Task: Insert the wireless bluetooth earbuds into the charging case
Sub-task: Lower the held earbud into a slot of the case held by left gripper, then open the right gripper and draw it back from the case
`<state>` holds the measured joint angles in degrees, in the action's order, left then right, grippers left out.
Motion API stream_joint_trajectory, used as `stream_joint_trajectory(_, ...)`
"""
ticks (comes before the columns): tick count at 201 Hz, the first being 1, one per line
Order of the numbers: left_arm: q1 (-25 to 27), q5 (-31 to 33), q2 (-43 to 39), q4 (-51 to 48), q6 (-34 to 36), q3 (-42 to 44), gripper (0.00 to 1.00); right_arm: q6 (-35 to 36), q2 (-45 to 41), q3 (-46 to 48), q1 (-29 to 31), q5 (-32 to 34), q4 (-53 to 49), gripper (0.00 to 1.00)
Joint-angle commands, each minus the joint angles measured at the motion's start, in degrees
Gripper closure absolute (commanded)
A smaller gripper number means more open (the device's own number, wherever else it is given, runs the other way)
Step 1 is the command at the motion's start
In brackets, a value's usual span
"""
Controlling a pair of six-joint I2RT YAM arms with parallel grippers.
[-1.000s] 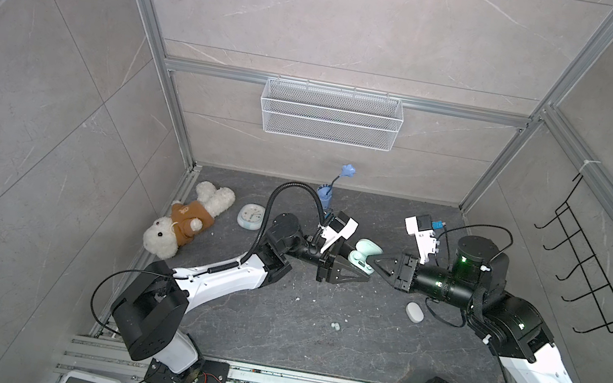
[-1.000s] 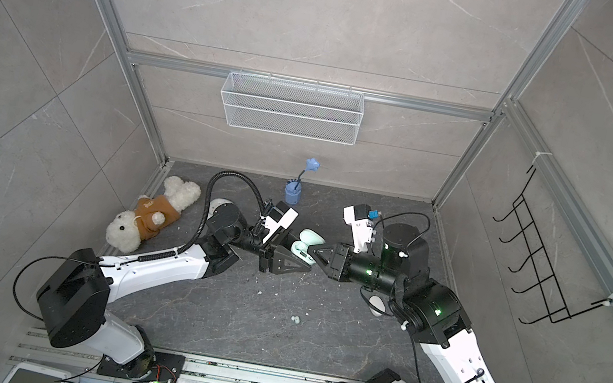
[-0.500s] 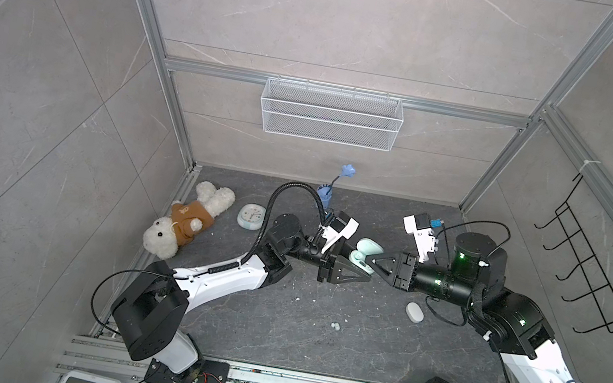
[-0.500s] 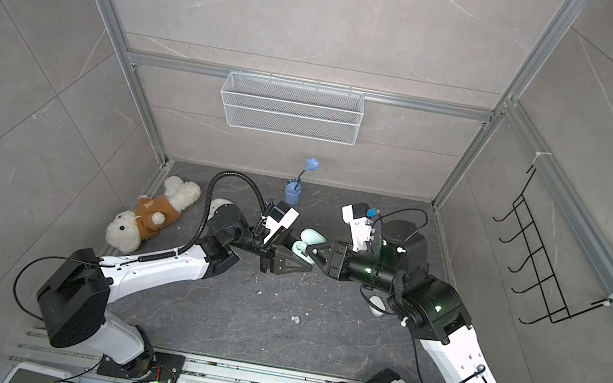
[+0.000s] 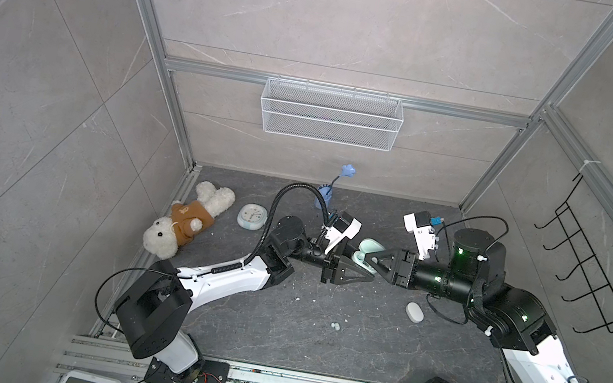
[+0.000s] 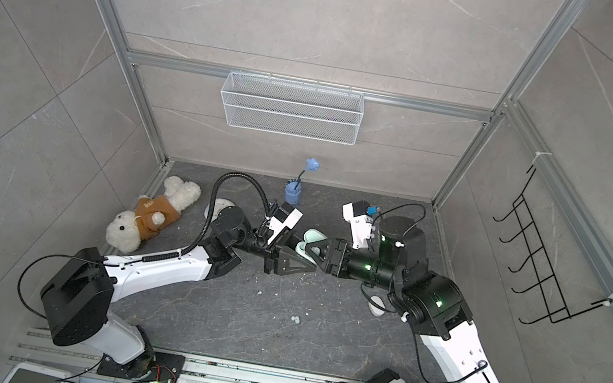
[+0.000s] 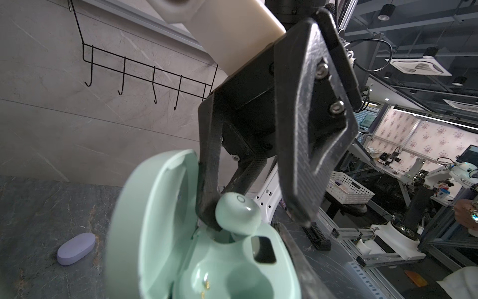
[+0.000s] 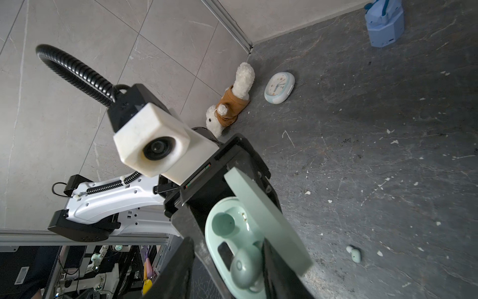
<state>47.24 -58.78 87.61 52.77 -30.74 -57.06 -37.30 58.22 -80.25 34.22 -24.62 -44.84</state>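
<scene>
Above veined slate (image 5: 312,349), left hand (image 5: 362,263) clamps glossy mint case (image 7: 160,233); right hand (image 7: 256,222) gapes around rounded bud (image 7: 238,212).

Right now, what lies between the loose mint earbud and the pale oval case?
Between the earbud and the oval case lies only bare dark floor, as both top views show.

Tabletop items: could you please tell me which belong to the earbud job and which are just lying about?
Job: mint charging case, mint earbud in it, loose mint earbud, left gripper, right gripper.
Lying about: plush dog, clock, blue vase, pale oval case.
</scene>
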Motion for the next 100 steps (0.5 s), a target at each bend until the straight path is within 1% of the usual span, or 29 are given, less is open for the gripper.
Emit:
stream_joint_trajectory(1,0.9,-2.1,-1.0,6.7,0.0,-0.4,1.00,1.2,0.8,-1.2,0.1,3.4,-2.8,0.50)
stream_joint_trajectory(46,0.9,-1.5,-1.3,5.5,0.9,-0.1,1.00,1.5,0.5,-2.3,0.2,4.2,-3.4,0.39)
stream_joint_trajectory(100,0.9,-1.2,-1.2,4.8,1.1,-0.1,1.00,1.5,0.3,-2.5,0.5,4.0,-2.8,0.33)
